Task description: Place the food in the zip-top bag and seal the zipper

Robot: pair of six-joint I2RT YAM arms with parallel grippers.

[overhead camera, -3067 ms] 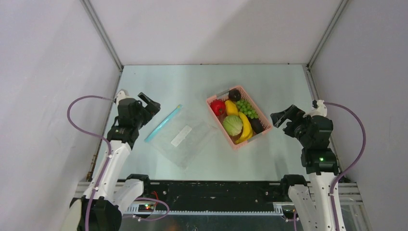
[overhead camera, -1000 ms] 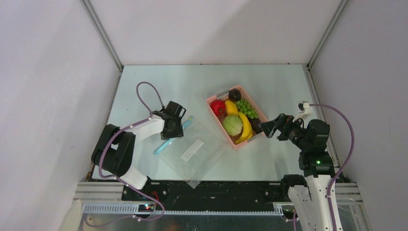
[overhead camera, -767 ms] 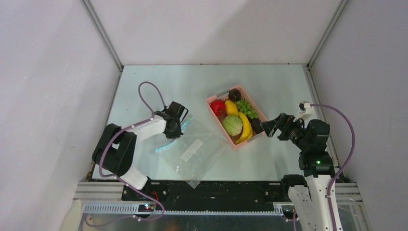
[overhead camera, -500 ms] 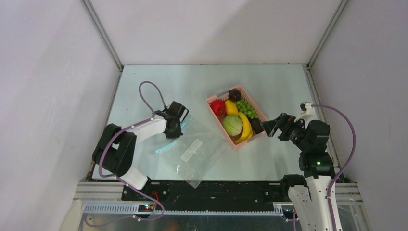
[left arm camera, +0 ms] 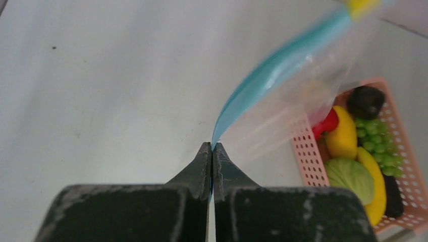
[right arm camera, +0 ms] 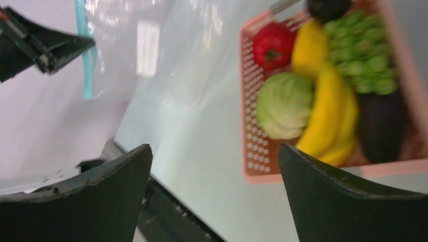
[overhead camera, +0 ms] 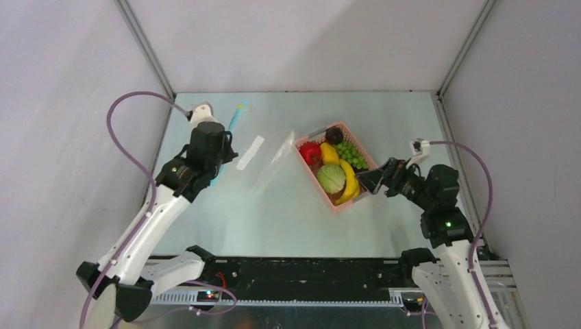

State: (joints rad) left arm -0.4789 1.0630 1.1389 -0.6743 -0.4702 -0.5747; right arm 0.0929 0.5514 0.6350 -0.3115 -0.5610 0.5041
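Top external view, from the left: the left gripper [overhead camera: 218,156] is clamped narrow on the zipper [overhead camera: 235,118], a light blue strip that runs up and away from the pinch. The left wrist view shows its fingertips [left arm camera: 206,157] pressed together on that strip. From it hangs the one zip-top bag [overhead camera: 268,164], clear and floppy, with a single white label [overhead camera: 250,152]; it is raised over the pale table [overhead camera: 288,226], and whether its lower edge touches cannot be told. The bag's right edge comes near the one pink basket [overhead camera: 336,204]; from the left wrist, the film partly veils the basket's left side. All the food lies in that basket, seven pieces: one red round fruit [overhead camera: 310,152], one yellow piece [overhead camera: 329,153], one pale green cabbage [overhead camera: 331,178], one bunch of green grapes [overhead camera: 351,155], one bunch of two bananas and two dark pieces [overhead camera: 334,134]. Just beside the basket's right side hovers the right gripper [overhead camera: 370,182], jaws spread wide and holding nothing.
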